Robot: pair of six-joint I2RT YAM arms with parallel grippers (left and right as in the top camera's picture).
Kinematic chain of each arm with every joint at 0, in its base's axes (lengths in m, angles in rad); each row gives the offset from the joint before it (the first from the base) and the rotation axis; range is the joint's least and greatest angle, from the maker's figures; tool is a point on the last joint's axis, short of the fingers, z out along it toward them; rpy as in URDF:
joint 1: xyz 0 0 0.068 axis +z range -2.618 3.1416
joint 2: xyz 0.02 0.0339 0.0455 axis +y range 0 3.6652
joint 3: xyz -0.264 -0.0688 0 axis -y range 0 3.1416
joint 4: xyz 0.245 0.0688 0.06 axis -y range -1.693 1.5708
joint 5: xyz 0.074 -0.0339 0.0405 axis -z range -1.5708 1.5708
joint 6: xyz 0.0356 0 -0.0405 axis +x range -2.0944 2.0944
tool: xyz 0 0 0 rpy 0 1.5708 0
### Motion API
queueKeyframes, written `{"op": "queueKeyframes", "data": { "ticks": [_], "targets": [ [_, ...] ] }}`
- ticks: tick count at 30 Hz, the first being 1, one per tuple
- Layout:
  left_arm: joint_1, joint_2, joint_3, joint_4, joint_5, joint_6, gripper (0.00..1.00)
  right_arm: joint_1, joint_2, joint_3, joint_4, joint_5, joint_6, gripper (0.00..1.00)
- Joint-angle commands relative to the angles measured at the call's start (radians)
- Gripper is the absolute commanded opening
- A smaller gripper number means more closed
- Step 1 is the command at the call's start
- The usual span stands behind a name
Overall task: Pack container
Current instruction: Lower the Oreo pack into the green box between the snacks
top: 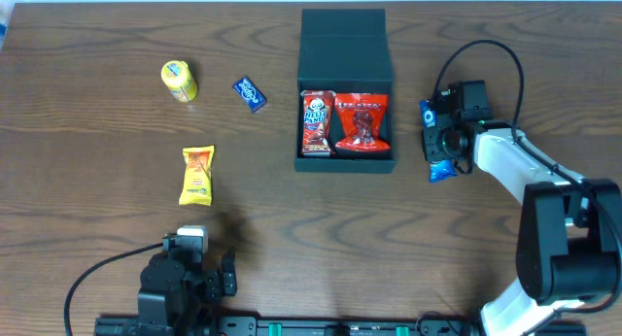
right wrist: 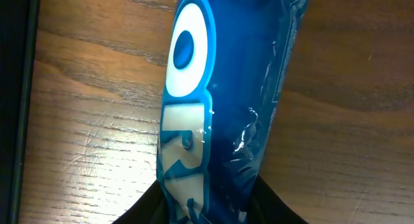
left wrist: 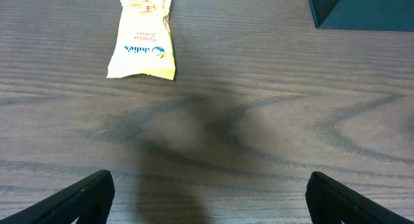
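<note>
The dark teal container (top: 345, 164) stands open at the table's centre, its lid (top: 343, 45) folded back. Two red snack packets (top: 316, 122) (top: 362, 122) lie inside. Just right of it, my right gripper (top: 439, 142) is shut on a blue snack packet (top: 442, 169). In the right wrist view the blue packet (right wrist: 220, 101) runs up from between my fingers, and the gripper (right wrist: 210, 198) presses it from both sides above the wood. My left gripper (top: 228, 275) rests open near the front edge; in its wrist view the gripper (left wrist: 210, 198) holds nothing.
A yellow snack packet (top: 196, 175) lies left of centre, also ahead of the left gripper (left wrist: 143, 43). A yellow round tub (top: 179, 81) and a small blue packet (top: 250, 93) sit at the back left. The container's dark wall (right wrist: 16, 88) edges the right wrist view.
</note>
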Motion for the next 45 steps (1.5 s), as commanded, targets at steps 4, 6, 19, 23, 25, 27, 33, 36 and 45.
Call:
{"op": "queueKeyframes", "data": {
  "ticks": [4, 6, 19, 23, 25, 27, 33, 36, 45],
  "targets": [
    [0.006, -0.006, -0.03, -0.024, -0.008, -0.011, 0.95, -0.009, 0.004, -0.009, -0.001, -0.006, 0.025, 0.27],
    [0.006, -0.006, -0.03, -0.024, -0.008, -0.011, 0.96, -0.009, 0.004, -0.009, -0.001, -0.006, 0.025, 0.26],
    [0.006, -0.006, -0.03, -0.024, -0.008, -0.011, 0.96, -0.008, -0.098, -0.009, -0.04, -0.007, 0.043, 0.17],
    [0.006, -0.006, -0.03, -0.024, -0.008, -0.011, 0.95, -0.005, -0.19, -0.009, -0.092, -0.006, 0.057, 0.12],
    [0.006, -0.006, -0.03, -0.024, -0.008, -0.011, 0.96, 0.006, -0.25, -0.009, -0.121, -0.006, 0.074, 0.1],
    [0.006, -0.006, -0.03, -0.024, -0.008, -0.011, 0.96, 0.029, -0.321, -0.009, -0.142, -0.006, 0.085, 0.1],
    [0.006, -0.006, -0.03, -0.024, -0.008, -0.011, 0.95, 0.134, -0.525, 0.002, -0.18, -0.006, 0.246, 0.03],
    [0.006, -0.006, -0.03, -0.024, -0.008, -0.011, 0.96, 0.2, -0.565, 0.024, -0.194, -0.007, 0.37, 0.03],
    [0.006, -0.006, -0.03, -0.024, -0.008, -0.011, 0.96, 0.409, -0.409, 0.137, -0.174, 0.016, 0.575, 0.01]
  ]
}}
